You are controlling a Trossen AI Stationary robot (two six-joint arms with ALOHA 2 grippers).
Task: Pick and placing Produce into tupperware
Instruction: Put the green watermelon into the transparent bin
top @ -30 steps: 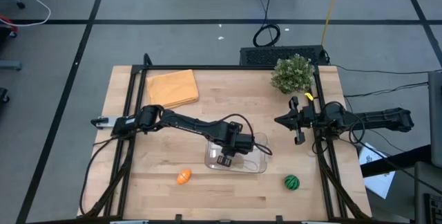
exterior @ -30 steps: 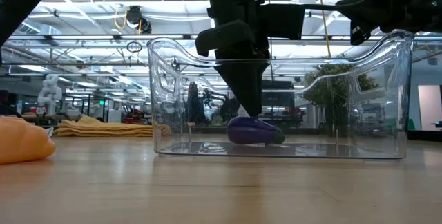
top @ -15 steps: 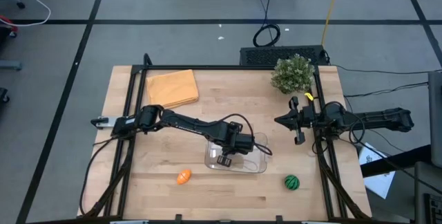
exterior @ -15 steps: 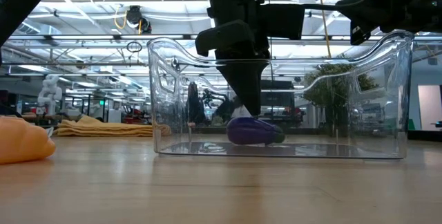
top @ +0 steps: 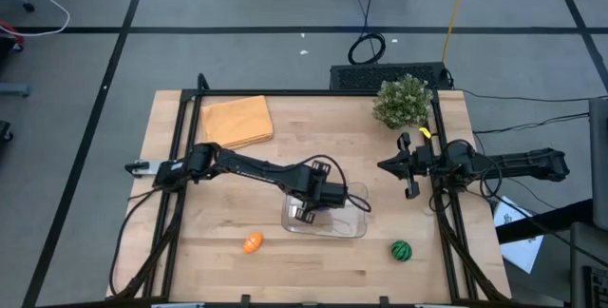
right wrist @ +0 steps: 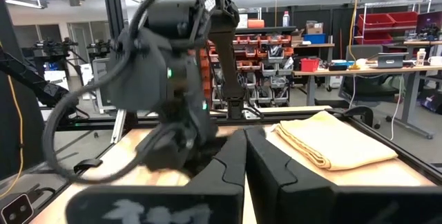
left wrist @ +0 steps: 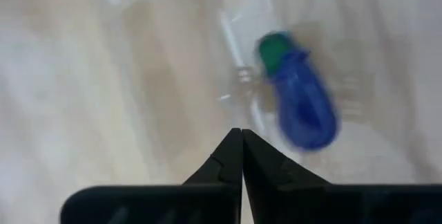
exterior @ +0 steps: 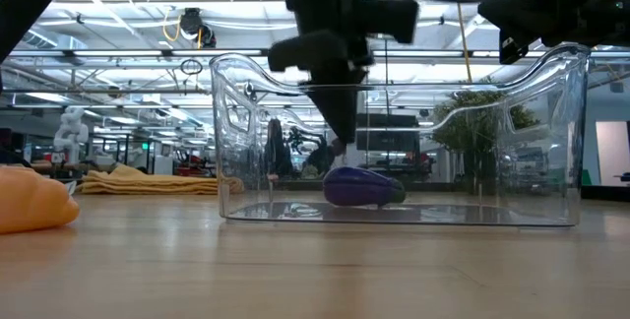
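The clear tupperware stands near the table's front middle. The purple piece of produce lies on its side on the tupperware's floor. My left gripper hangs shut just above it and a little to one side, pointing steeply down, apart from it. The orange piece lies on the table left of the tupperware. The green striped piece lies to its right. My right gripper waits shut at the table's right edge.
A folded orange-yellow cloth lies at the far left of the table. A bushy green plant stands at the far right corner. A dark frame rail runs along the table's left, far and right sides.
My left gripper has risen a little inside the tupperware, away from the purple piece, and has tipped slightly. The purple piece has stayed where it lay on the tupperware's floor.
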